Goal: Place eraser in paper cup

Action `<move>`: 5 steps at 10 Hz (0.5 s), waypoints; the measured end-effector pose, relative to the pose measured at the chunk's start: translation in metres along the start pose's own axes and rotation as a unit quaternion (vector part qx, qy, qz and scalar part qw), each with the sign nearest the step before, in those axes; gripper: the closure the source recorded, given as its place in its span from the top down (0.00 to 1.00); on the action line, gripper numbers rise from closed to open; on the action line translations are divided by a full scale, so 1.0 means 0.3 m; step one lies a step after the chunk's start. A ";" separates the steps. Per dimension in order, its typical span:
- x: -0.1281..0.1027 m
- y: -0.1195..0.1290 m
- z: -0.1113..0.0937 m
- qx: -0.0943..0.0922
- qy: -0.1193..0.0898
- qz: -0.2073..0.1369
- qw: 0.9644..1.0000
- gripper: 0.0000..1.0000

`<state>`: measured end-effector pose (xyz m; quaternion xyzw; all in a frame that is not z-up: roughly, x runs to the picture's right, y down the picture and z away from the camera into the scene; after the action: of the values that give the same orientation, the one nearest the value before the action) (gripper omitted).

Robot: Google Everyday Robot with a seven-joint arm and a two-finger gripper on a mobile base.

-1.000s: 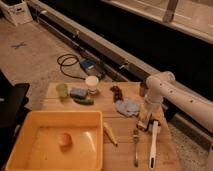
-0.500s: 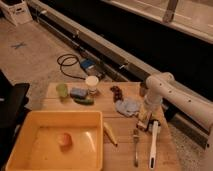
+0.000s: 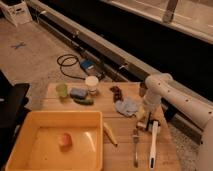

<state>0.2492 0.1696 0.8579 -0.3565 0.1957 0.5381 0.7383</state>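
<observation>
The banana (image 3: 109, 134) is yellow with a dark tip. It lies on the wooden table (image 3: 120, 155) just right of the yellow tub, left of the fork (image 3: 135, 148). The paper cup (image 3: 91, 84) stands upright at the back of the table, next to the blue sponge (image 3: 78, 93). My gripper (image 3: 142, 123) hangs low over the table's right side, between the blue-grey cloth (image 3: 127, 107) and the head of the white-handled brush (image 3: 152, 144). It is about a fork's length right of the banana and far from the cup. What lies directly under it is hidden.
A yellow tub (image 3: 30, 125) with a small orange thing (image 3: 64, 140) fills the front left. A green cup (image 3: 61, 90), a green oblong item (image 3: 83, 100), a dark brown lump (image 3: 117, 92) and a dark metallic cup (image 3: 142, 89) stand along the back. A wall runs behind the table.
</observation>
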 end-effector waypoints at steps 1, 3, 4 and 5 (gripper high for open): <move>-0.003 0.004 -0.003 0.000 0.000 -0.001 1.000 0.63; -0.002 0.004 0.018 -0.009 0.006 0.000 1.000 0.63; -0.005 0.008 0.045 -0.013 0.011 -0.001 1.000 0.62; -0.005 0.011 0.064 -0.014 0.013 -0.002 1.000 0.54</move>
<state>0.2436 0.1832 0.8706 -0.3736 0.1970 0.5348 0.7318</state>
